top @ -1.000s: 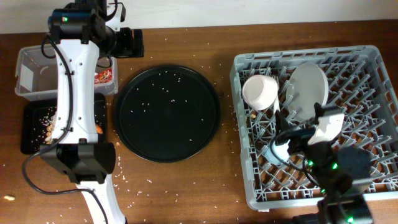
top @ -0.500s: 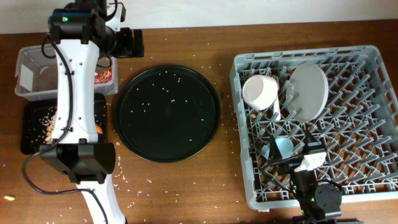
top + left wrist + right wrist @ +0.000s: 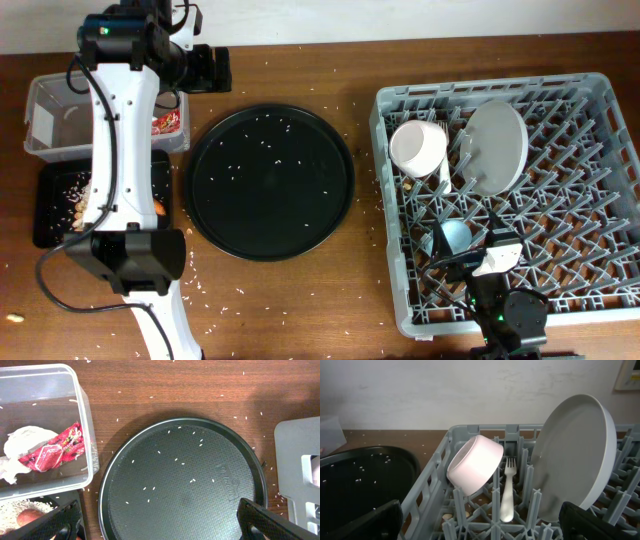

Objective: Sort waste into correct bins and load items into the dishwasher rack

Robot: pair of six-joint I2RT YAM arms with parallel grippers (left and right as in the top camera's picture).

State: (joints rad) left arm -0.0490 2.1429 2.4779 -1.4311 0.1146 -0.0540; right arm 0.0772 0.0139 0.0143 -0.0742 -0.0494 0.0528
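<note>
The grey dishwasher rack (image 3: 590, 140) holds the pinkish-white bowl (image 3: 418, 147) on its side, the grey plate (image 3: 495, 147) on edge, the white fork (image 3: 507, 494) between them and the light blue cup (image 3: 452, 237). My right gripper (image 3: 482, 530) is open and empty, low at the rack's front edge, facing the bowl (image 3: 475, 464) and plate (image 3: 577, 465). My left gripper (image 3: 160, 525) is open and empty above the round tray's left side. The clear tub (image 3: 85, 420) holds the white napkin (image 3: 22, 445) and red wrapper (image 3: 57, 449). The shallow black tray (image 3: 50, 225) holds rice scraps and the carrot (image 3: 160, 208).
The large round black tray (image 3: 270, 180) lies between the bins and the rack, with loose rice grains on it. Rice is scattered on the wooden table around it. A small brown bit (image 3: 452, 516) lies under the rack's lattice.
My right arm has drawn back toward the rack's front edge, uncovering the blue cup in the rack. The left arm has not moved.
</note>
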